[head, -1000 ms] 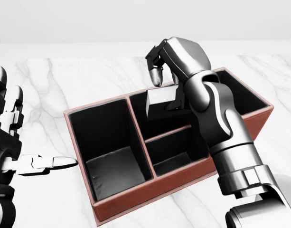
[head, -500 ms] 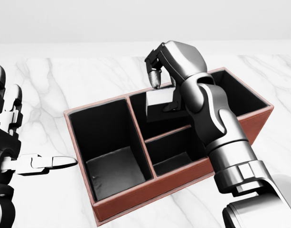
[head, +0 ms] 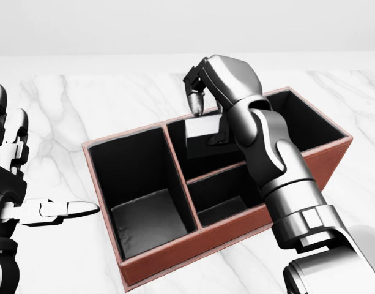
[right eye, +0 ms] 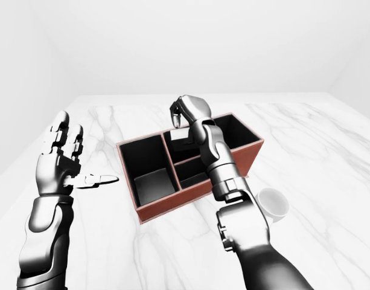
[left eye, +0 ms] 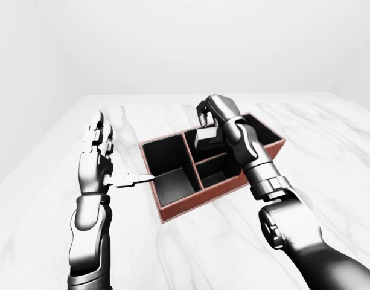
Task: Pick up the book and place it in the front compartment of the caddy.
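The red-brown caddy [head: 193, 242] lies on the marble table and has four black compartments. The grey book [head: 201, 133] stands in the small compartment at the upper middle of the head view, its top above the rim. My right hand [head: 207, 121] is curled over it, one fingertip at its top left edge and the thumb against its right side. My left hand [left eye: 112, 160] is open and empty, left of the caddy, its thumb pointing at the caddy's left wall.
A white cup [right eye: 272, 202] stands on the table to the right of the caddy, beside my right forearm. The large left compartment [head: 144, 214] and the small lower compartment [head: 221, 205] hold nothing. The marble table [left eye: 329, 145] extends all round.
My right hand has shifted slightly to the left and down, and the book has moved a little left with it. The left hand and the caddy have stayed still.
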Motion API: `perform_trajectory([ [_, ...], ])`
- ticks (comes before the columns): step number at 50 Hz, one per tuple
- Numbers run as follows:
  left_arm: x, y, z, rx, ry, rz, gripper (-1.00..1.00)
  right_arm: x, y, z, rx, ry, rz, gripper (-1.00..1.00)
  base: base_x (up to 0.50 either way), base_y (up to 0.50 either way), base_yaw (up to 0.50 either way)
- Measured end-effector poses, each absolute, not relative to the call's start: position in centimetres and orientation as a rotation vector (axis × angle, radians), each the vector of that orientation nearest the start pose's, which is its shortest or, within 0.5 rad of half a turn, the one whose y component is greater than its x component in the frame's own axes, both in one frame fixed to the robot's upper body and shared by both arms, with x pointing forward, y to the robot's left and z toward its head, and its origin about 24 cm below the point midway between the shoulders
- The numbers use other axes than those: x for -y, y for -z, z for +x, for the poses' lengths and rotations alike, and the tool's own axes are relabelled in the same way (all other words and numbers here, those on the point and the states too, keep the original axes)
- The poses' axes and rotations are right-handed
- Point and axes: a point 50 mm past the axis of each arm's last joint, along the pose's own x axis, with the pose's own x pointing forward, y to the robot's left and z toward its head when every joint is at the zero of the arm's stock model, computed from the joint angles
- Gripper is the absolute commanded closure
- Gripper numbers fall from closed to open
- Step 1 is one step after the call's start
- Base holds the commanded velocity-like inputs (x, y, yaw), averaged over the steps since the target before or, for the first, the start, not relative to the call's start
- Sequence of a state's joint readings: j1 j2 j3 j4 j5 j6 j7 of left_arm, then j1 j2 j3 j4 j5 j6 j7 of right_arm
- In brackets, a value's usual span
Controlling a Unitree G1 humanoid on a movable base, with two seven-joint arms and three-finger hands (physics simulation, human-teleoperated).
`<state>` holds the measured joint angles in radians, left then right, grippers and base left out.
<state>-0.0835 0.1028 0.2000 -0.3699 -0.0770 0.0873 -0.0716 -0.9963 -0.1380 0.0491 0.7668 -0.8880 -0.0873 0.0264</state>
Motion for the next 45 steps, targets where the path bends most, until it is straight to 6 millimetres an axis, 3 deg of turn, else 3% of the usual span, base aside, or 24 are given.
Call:
perform_trajectory([
  [45, -19.9, -14.5, 25.1, 0.381, -0.078, 0.057, -0.96, 9.0, -17.8, 40.9, 0.307, -0.126, -1.144, 1.0, 0.0, 0.0, 0.0],
])
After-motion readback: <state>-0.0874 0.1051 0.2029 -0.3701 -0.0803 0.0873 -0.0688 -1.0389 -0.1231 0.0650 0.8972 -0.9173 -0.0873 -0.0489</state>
